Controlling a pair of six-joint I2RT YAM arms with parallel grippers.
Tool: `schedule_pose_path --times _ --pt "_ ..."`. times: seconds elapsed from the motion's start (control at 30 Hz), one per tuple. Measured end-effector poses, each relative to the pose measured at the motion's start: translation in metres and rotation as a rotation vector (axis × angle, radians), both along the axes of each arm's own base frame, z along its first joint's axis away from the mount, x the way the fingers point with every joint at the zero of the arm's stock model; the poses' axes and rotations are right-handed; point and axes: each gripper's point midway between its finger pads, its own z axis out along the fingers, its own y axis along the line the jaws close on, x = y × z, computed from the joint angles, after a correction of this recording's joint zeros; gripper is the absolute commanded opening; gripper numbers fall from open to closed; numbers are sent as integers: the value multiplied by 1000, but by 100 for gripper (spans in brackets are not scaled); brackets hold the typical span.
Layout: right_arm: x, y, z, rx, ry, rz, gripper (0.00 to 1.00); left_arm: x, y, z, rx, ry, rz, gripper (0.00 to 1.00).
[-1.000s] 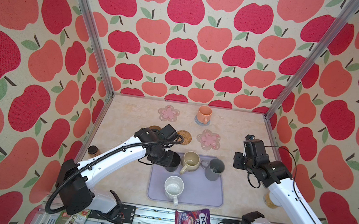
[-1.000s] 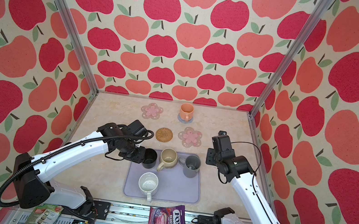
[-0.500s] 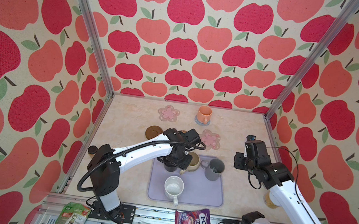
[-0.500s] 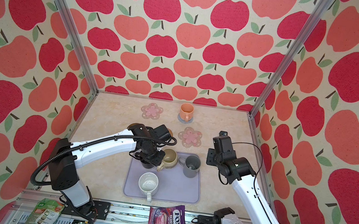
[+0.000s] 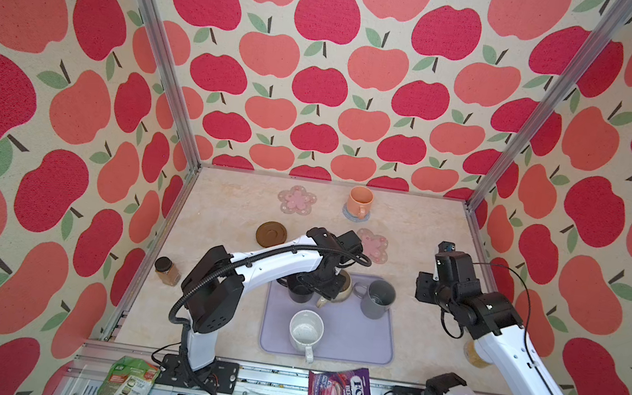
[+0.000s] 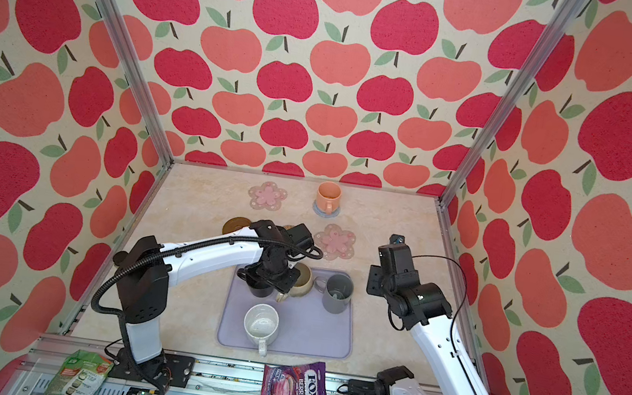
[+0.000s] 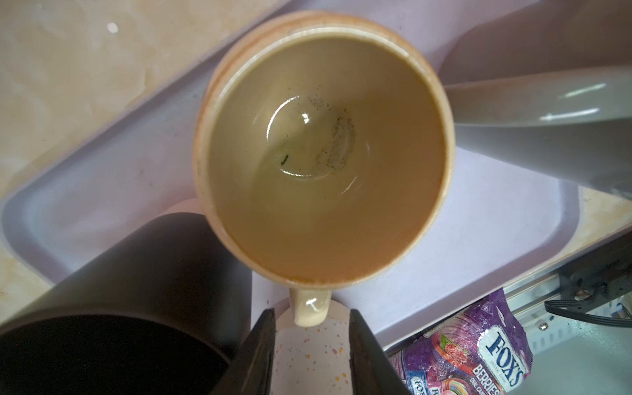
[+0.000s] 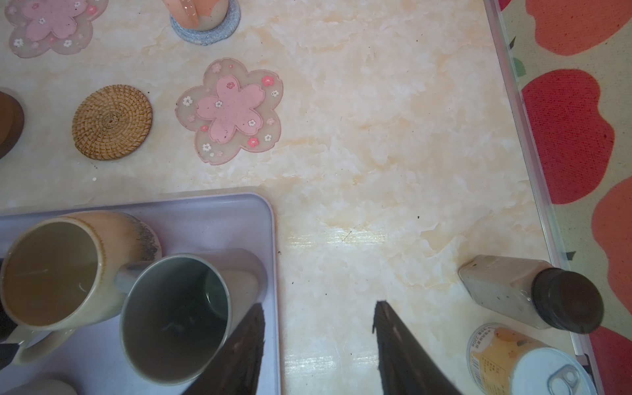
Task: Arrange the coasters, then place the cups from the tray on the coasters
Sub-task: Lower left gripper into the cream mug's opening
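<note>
The left gripper (image 7: 312,319) has swung from the black mug (image 7: 136,273) to the beige mug (image 7: 325,154), both still on the tray (image 7: 478,222). Its jaws are spread either side of the beige handle (image 7: 309,307) without touching. The right gripper (image 8: 318,318) stays beside the tray, jaws spread over the table (image 8: 376,171).

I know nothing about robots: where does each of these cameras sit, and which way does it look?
Top views: high over the table's front, looking down toward the back wall; left arm and right arm show.
Left wrist: on the left arm, looking down into the beige mug on the tray; left gripper fingers flank its handle.
Right wrist: on the right arm, looking down past the tray's corner toward a pink flower coaster; open right gripper shows.
Shared: both wrist views show the beige mug beside the grey mug.
</note>
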Motion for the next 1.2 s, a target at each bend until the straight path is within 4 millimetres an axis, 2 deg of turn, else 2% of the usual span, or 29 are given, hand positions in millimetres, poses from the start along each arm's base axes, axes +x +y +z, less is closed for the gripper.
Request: schedule_pose_path --times 0.17,0.53,0.9,1.2 --pt "0 -1 0 -8 -2 3 55 1 -4 -9 14 4 -5 38" --pt "-2 -5 -1 -14 2 -1 55 2 -7 -15 15 -8 -8 38" --pt "-13 -11 3 -14 -4 -6 56 -6 -10 -38 32 15 15 35" --pt "-13 -13 3 -15 -1 -10 56 -6 -11 -48 46 29 23 22"
